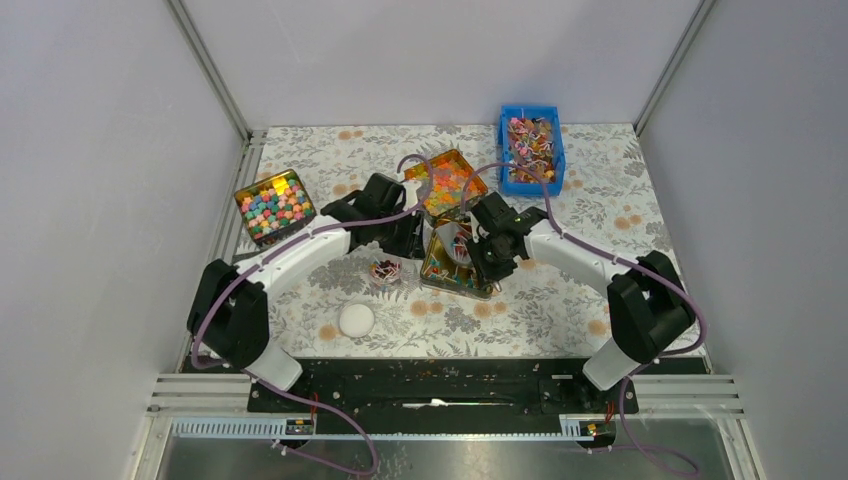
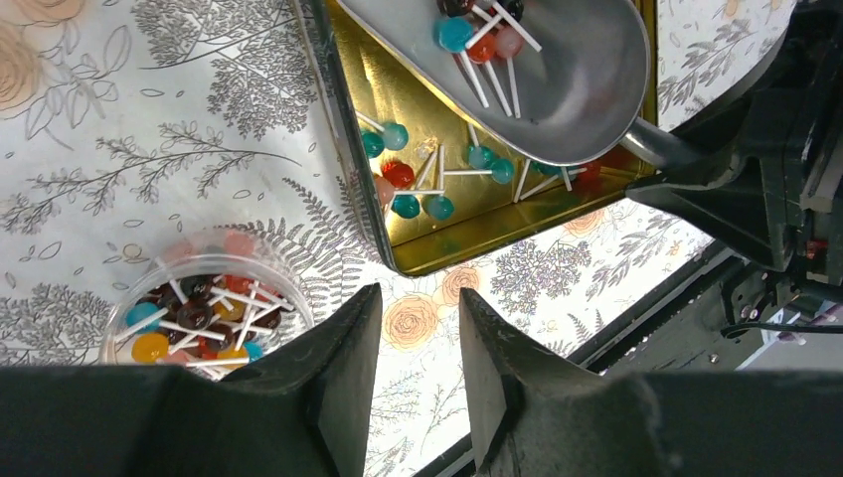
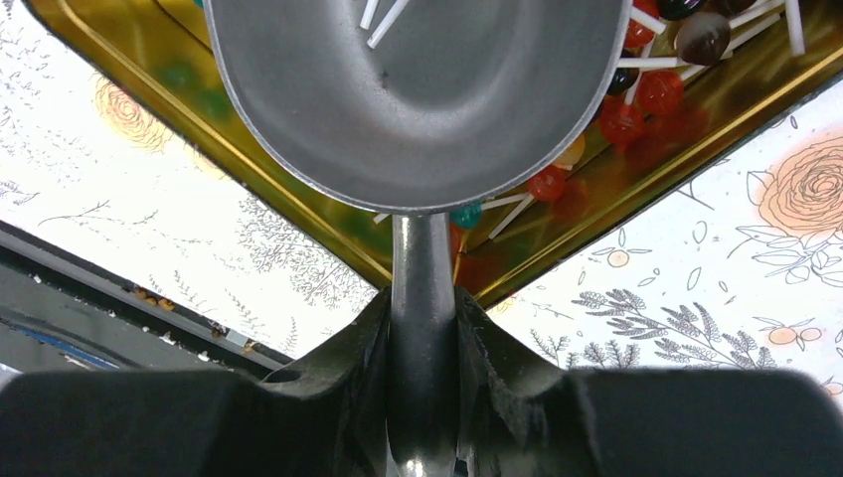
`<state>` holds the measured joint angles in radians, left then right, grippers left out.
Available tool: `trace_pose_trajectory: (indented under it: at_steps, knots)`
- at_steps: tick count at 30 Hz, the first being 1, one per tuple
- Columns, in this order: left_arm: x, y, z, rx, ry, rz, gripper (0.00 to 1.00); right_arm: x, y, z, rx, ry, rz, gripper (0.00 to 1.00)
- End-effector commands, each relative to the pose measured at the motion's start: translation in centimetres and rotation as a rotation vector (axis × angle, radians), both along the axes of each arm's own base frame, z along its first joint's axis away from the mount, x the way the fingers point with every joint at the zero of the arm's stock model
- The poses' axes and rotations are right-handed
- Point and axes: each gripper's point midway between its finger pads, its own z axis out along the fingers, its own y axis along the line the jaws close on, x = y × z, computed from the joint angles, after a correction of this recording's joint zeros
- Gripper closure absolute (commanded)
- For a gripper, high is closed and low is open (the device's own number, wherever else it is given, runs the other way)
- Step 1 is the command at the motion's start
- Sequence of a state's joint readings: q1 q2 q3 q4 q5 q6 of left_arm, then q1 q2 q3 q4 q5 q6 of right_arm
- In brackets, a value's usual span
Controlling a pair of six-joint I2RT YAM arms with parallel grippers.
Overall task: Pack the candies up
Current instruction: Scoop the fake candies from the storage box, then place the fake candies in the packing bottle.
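Metal scoop (image 1: 455, 243): top view; clamped in right pincer (image 1: 488, 250), bowl out ahead of it over gold tin (image 1: 441, 284).
Left pincer (image 1: 408, 240): just left of the tin; finger gap can't be read from up here.
Candies (image 1: 530, 150): small balls on white sticks; most in blue bin (image 1: 504, 150), well beyond right pincer; some in gold tin, some in clear cup (image 1: 385, 269) just on the near side of left pincer.
Cube sweets tin (image 1: 274, 206): well left of left pincer.
Orange sweets tin (image 1: 447, 183): just beyond both pincers.
White lid (image 1: 356, 320): on floral cloth (image 1: 600, 215), near side of the cup.
Left pincer (image 2: 418, 298): left wrist view; fingers spread apart, nothing between them, bare cloth below.
Cup (image 2: 260, 266): just left of the fingers, candies inside.
Gold tin (image 2: 467, 243): just ahead, its corner near the fingertips; a few candies loose on its floor.
Scoop (image 2: 577, 89): ahead and right, above the tin, a few candies at its far end.
Right pincer (image 3: 422, 313): right wrist view; squeezed tight on the scoop handle.
Scoop (image 3: 427, 109): bowl straight ahead, white sticks at its far edge.
Gold tin (image 3: 298, 214): under the bowl; red and dark candies (image 3: 636, 104) ahead-right of the fingers.
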<state>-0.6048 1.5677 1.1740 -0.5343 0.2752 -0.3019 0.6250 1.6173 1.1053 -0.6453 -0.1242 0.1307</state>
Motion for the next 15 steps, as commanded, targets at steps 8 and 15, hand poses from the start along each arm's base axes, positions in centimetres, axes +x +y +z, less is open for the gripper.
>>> trace_pose_trajectory:
  at_steps: [8, 15]
  knots:
    - [-0.7, 3.5, 4.6, -0.086, -0.123, 0.118, 0.63, -2.0, 0.0, 2.6, -0.007, -0.082, 0.025, 1.0]
    - [-2.5, 6.3, 5.7, -0.108, -0.157, 0.181, 0.62, -4.5, -0.5, 4.6, -0.029, -0.109, 0.053, 1.0]
